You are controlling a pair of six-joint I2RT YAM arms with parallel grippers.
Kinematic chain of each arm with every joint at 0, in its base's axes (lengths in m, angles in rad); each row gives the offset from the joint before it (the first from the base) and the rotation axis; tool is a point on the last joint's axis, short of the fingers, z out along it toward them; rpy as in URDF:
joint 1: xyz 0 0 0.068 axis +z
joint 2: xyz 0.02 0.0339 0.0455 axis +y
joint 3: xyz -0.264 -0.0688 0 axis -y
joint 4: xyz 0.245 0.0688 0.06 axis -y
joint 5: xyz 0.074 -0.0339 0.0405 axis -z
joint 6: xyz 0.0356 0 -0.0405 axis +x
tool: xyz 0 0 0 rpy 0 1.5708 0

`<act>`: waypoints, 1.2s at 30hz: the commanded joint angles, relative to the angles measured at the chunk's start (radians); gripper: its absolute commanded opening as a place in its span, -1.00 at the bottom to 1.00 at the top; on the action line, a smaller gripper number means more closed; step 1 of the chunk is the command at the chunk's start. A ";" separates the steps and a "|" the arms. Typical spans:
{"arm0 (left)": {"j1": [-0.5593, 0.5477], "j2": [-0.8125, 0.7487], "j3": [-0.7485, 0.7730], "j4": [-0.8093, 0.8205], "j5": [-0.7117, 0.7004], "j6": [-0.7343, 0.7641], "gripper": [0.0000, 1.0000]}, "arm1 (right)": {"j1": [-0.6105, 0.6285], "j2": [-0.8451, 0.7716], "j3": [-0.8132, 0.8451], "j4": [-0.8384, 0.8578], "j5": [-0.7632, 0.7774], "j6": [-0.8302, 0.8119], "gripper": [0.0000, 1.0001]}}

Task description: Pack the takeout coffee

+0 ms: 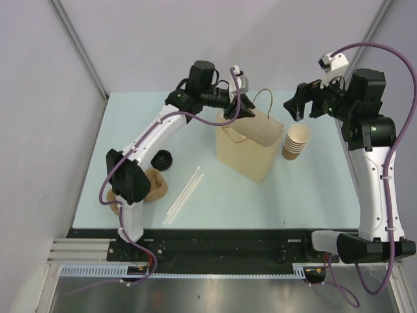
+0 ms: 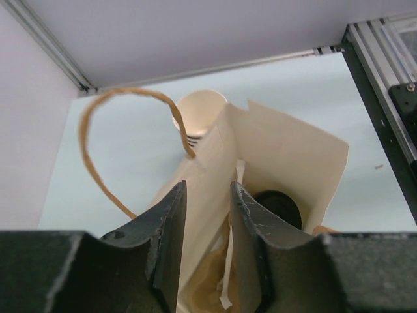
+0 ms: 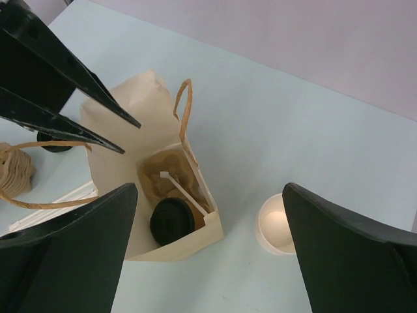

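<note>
Left gripper [image 1: 245, 112] hangs over the rim of a paper bag [image 1: 251, 147] standing at the middle of the pale desk [image 1: 313, 189]. Its jaws are parted by a narrow gap, and whether either pad touches a wall of the bag cannot be told.

The takeout coffee [image 3: 172, 222] stands upright inside the bag, in a bottom corner, its black lid on. In the left wrist view the lid [image 2: 281, 205] shows just beside the right-hand finger, lower down and past the paper wall. The cup is below this gripper and apart from it.

Packed with the cup are a brown moulded cup carrier and a white straw [image 3: 184, 191] that lies beside the cup's lid.

Right gripper [image 1: 294, 107] hovers over the desk to the right of the bag, jaws spread wide and holding nothing. From its wrist camera the coffee lies below, between the two fingers and nearer the left-hand one.

A stack of cups [image 1: 295, 142] without lids stands just beside the bag, on its right. A loose lid [image 1: 161, 160], brown moulded cup carriers and several straws [image 1: 184, 195] lie on the desk left of the bag, well apart from both grippers.
</note>
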 commanded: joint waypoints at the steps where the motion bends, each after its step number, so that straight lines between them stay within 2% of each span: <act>1: 0.016 -0.067 0.104 0.066 -0.014 -0.113 -0.19 | -0.005 0.021 0.027 0.037 -0.033 -0.002 0.99; 6: 0.077 -0.144 0.122 0.080 -0.100 -0.222 -0.10 | -0.005 0.054 0.042 0.064 -0.053 0.006 0.99; 8: 0.106 -0.171 0.135 0.068 -0.132 -0.262 0.09 | -0.005 0.068 0.048 0.072 -0.062 0.013 0.99; 9: 0.141 -0.179 0.138 0.063 -0.148 -0.315 0.19 | -0.005 0.080 0.053 0.071 -0.069 0.014 1.00; 10: 0.161 -0.196 0.147 0.053 -0.160 -0.337 0.54 | -0.005 0.085 0.053 0.074 -0.072 0.015 0.99; 11: 0.181 -0.204 0.152 0.021 -0.169 -0.355 0.67 | -0.005 0.091 0.055 0.077 -0.072 0.017 0.99; 12: 0.219 -0.211 0.155 -0.003 -0.171 -0.365 0.90 | -0.003 0.102 0.053 0.081 -0.078 0.020 0.99; 13: 0.240 -0.225 0.159 -0.029 -0.181 -0.365 0.99 | -0.005 0.108 0.052 0.083 -0.078 0.020 0.99; 20: 0.433 -0.227 0.175 -0.378 -0.293 -0.397 0.99 | -0.026 0.166 0.053 0.057 -0.072 0.001 0.99; 26: 0.585 -0.296 -0.026 -0.472 -0.375 -0.385 0.99 | -0.140 0.206 0.056 -0.043 -0.102 -0.051 0.99; 28: 0.588 -0.302 -0.078 -0.501 -0.475 -0.389 0.99 | -0.175 0.209 0.042 -0.069 -0.095 -0.081 0.99; 31: 0.588 -0.332 -0.187 -0.497 -0.555 -0.375 0.99 | -0.217 0.206 -0.005 -0.107 -0.093 -0.118 0.99; 36: 0.588 -0.383 -0.379 -0.458 -0.605 -0.378 0.99 | -0.224 0.145 -0.161 -0.120 -0.021 -0.201 0.99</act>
